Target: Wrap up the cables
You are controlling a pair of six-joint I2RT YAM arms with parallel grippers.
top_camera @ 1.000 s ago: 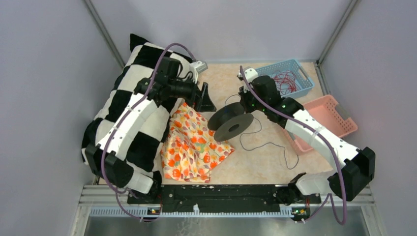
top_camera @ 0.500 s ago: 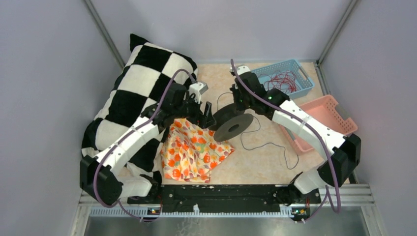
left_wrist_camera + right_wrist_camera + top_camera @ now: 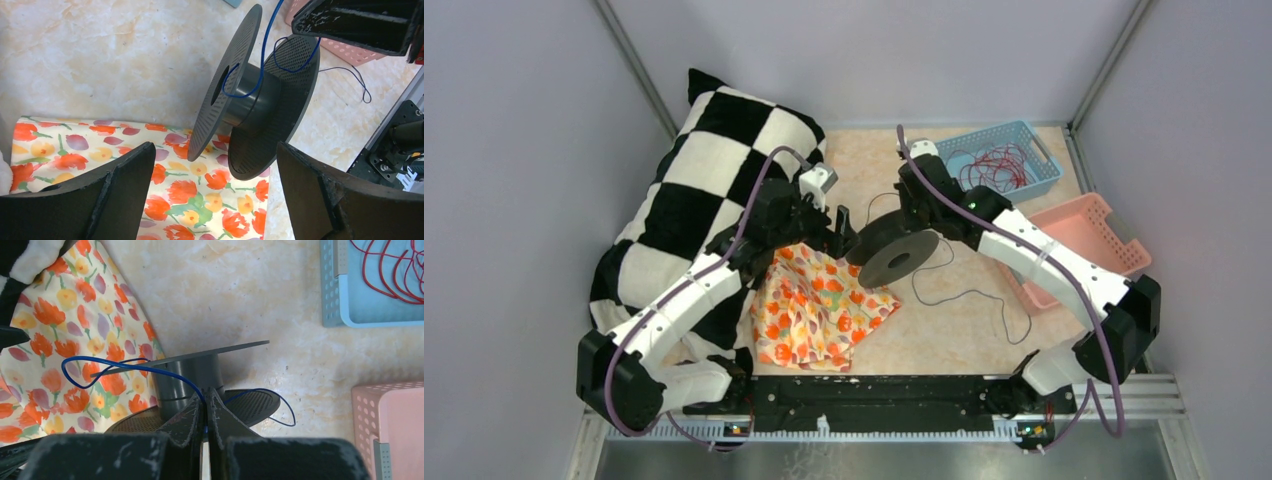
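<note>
A black spool (image 3: 894,248) lies tilted on the table, partly on the floral cloth. The cable (image 3: 969,293) is a thin dark wire, blue in the wrist views. It trails over the table to the spool's right. My right gripper (image 3: 911,213) hangs just behind the spool and is shut on the cable (image 3: 145,367). Its tips (image 3: 205,392) pinch the wire beside the spool's core (image 3: 187,377). A loop of cable (image 3: 263,47) runs over the core and in front of the flange. My left gripper (image 3: 844,235) is open and empty, just left of the spool (image 3: 250,95), its tips (image 3: 214,150) over the cloth.
A black-and-white checkered pillow (image 3: 694,190) fills the left side. The floral cloth (image 3: 819,305) lies in front of it. A blue basket (image 3: 1024,135) with red wires stands at the back right, and a pink basket (image 3: 1089,240) at the right edge.
My left arm has lowered its open gripper beside the spool. My right gripper has turned nearly in place over the spool, still holding the cable.
</note>
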